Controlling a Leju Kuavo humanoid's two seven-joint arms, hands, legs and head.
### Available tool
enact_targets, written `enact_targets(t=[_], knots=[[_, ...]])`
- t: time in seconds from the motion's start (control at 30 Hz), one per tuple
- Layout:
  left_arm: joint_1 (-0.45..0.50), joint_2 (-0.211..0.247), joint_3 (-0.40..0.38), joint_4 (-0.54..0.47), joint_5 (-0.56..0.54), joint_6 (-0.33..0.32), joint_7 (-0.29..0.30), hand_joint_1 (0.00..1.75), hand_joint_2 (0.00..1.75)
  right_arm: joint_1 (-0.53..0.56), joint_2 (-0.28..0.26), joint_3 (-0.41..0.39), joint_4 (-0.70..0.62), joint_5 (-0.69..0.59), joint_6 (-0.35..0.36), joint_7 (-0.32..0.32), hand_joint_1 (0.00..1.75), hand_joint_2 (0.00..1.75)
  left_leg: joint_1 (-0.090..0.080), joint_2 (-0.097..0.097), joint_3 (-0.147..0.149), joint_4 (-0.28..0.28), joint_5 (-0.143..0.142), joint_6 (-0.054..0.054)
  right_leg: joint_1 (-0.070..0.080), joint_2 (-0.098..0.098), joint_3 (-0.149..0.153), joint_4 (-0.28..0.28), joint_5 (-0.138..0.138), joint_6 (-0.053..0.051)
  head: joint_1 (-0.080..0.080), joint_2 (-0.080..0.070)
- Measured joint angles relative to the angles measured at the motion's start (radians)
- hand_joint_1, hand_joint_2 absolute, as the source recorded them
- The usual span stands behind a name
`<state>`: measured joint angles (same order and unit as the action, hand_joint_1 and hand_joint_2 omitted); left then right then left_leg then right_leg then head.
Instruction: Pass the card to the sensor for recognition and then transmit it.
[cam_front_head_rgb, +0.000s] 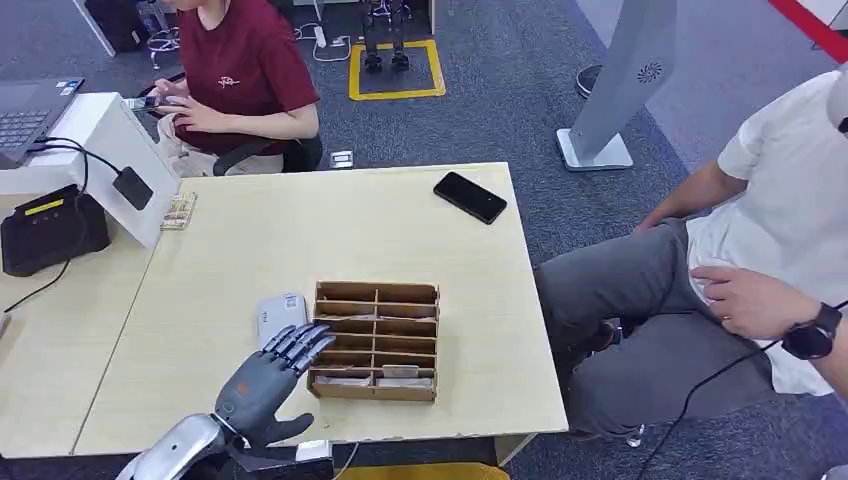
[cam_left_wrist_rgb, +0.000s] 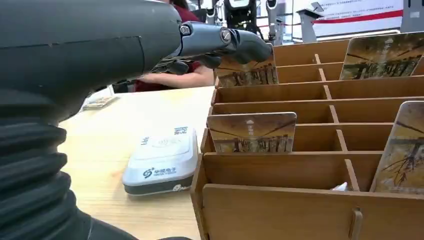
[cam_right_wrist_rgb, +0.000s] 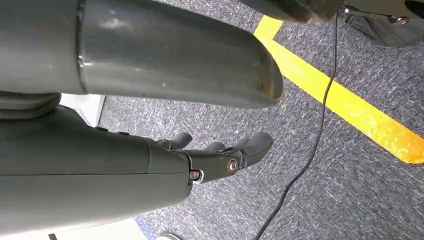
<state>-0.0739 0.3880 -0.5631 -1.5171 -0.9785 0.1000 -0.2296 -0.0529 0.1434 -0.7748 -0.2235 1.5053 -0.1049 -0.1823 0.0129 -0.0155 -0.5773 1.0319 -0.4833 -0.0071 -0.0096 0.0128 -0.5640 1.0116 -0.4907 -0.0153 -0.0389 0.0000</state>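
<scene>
Brown printed cards (cam_left_wrist_rgb: 251, 132) stand in the wooden rack (cam_front_head_rgb: 375, 340); left hand (cam_front_head_rgb: 270, 375) fingers apart, empty.

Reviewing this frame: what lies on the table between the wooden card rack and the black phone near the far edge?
Nothing: in the head view the tabletop between the wooden card rack and the black phone is bare wood.

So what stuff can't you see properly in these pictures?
- Left hand, left wrist view: its own cover hides whether the fingers touch the card behind them.
- Wooden card box, head view: the cards inside are too small to count.
- White sensor, head view: the left hand covers part of it.
- Black phone, head view: screen too small to read.
- Right hand, right wrist view: hangs over carpet, holding nothing.
</scene>
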Motion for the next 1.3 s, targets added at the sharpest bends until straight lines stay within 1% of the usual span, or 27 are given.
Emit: enact_targets(t=[0.2, 0.3, 0.7, 0.73, 0.77, 0.87, 1.03, 1.3], knots=[[0.0, -0.004, 0.0, 0.002, -0.022, 0.002, 0.003, 0.0, 1.75, 0.0, 0.002, 0.0, 0.0, 0.0, 0.0, 0.005, 0.0, 0.0, 0.0, 0.0, 0.0, 0.0, 0.0, 0.0, 0.0, 0.0, 0.0, 0.0, 0.0, 0.0, 0.0, 0.0], [0.001, -0.005, 0.0, 0.008, -0.037, 0.003, 0.016, 0.0, 1.75, 0.0, 0.003, 0.0, 0.0, 0.0, 0.0, 0.004, 0.0, 0.0, 0.0, 0.0, 0.0, 0.0, 0.0, 0.0, 0.0, 0.0, 0.0, 0.0, 0.0, 0.0, 0.0, 0.0], [0.002, -0.005, 0.0, 0.016, -0.04, 0.006, 0.019, 0.0, 1.75, -0.004, 0.008, 0.0, -0.003, 0.0, 0.0, 0.005, 0.0, 0.0, 0.0, 0.0, 0.0, 0.0, 0.0, 0.0, 0.0, 0.0, 0.0, 0.0, 0.0, 0.0, 0.0, 0.0], [0.003, -0.005, 0.0, 0.016, -0.04, 0.006, 0.019, 0.07, 1.75, -0.004, 0.008, 0.0, -0.005, 0.0, 0.0, 0.006, 0.0, 0.0, 0.0, 0.0, 0.0, 0.0, 0.0, 0.0, 0.0, 0.0, 0.0, 0.0, 0.0, 0.0, 0.0, 0.0], [0.003, -0.005, 0.0, 0.016, -0.04, 0.006, 0.019, 1.75, 1.75, -0.005, 0.009, 0.0, -0.005, 0.0, 0.0, 0.006, 0.0, 0.0, 0.0, 0.0, 0.0, 0.0, 0.0, 0.0, 0.0, 0.0, 0.0, 0.0, 0.0, 0.0, 0.0, 0.0], [0.007, -0.003, 0.0, 0.016, -0.032, 0.005, 0.011, 1.75, 1.75, -0.005, 0.009, 0.0, -0.007, 0.0, 0.0, 0.012, 0.0, 0.0, 0.0, 0.0, 0.0, 0.0, 0.0, 0.0, 0.0, 0.0, 0.0, 0.0, 0.0, 0.0, 0.0, 0.0], [0.014, 0.002, 0.0, 0.016, 0.013, -0.003, -0.01, 1.75, 1.75, -0.005, 0.01, 0.0, -0.008, 0.0, 0.0, 0.014, 0.0, 0.0, 0.0, 0.0, 0.0, 0.0, 0.0, 0.0, 0.0, 0.0, 0.0, 0.0, 0.0, 0.0, 0.0, 0.0], [0.014, 0.002, 0.0, 0.016, 0.03, -0.003, -0.013, 1.75, 1.75, -0.006, 0.011, 0.001, -0.008, 0.0, 0.0, 0.013, 0.0, 0.0, 0.0, 0.0, 0.0, 0.0, 0.0, 0.0, 0.0, 0.0, 0.0, 0.0, 0.0, 0.0, 0.0, 0.0]])
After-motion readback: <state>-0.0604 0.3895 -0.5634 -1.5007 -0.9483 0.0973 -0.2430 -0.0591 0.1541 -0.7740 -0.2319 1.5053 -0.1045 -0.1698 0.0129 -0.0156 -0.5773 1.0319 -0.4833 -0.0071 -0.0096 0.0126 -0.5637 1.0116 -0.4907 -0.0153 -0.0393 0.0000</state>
